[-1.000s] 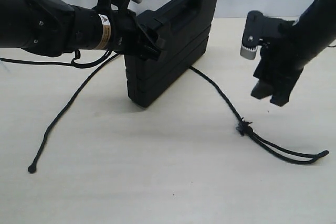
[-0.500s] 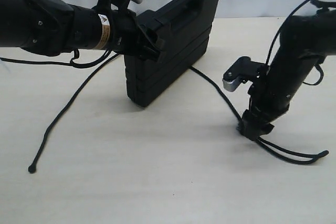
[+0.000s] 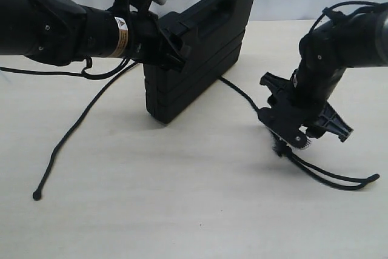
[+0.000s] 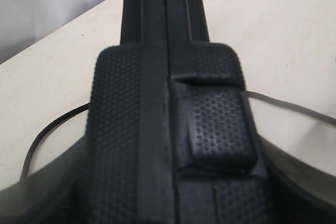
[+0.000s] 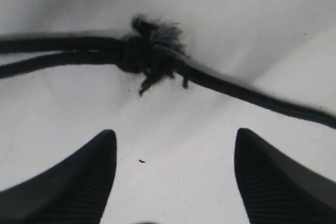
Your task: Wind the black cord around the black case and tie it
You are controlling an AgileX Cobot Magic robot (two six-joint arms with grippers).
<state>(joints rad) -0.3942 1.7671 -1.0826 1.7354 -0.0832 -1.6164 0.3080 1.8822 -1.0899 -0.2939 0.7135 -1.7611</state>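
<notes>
Pale table [image 3: 182,210] w/ the black case [image 3: 200,59] standing up on edge near the back, tilting a bit. Left gripper [image 3: 171,50] is clamping the case's upper edge, jaws closing on both sides of it. Right gripper [image 5: 173,177] is hanging low over the table to the right of the case, jaws spread wide, not gripping anything. The black cord [image 3: 66,134] is running out from the case both ways across the table. Its frayed knot [image 5: 149,53] is lying just ahead of the right gripper's open tips, not touching them afaict.
</notes>
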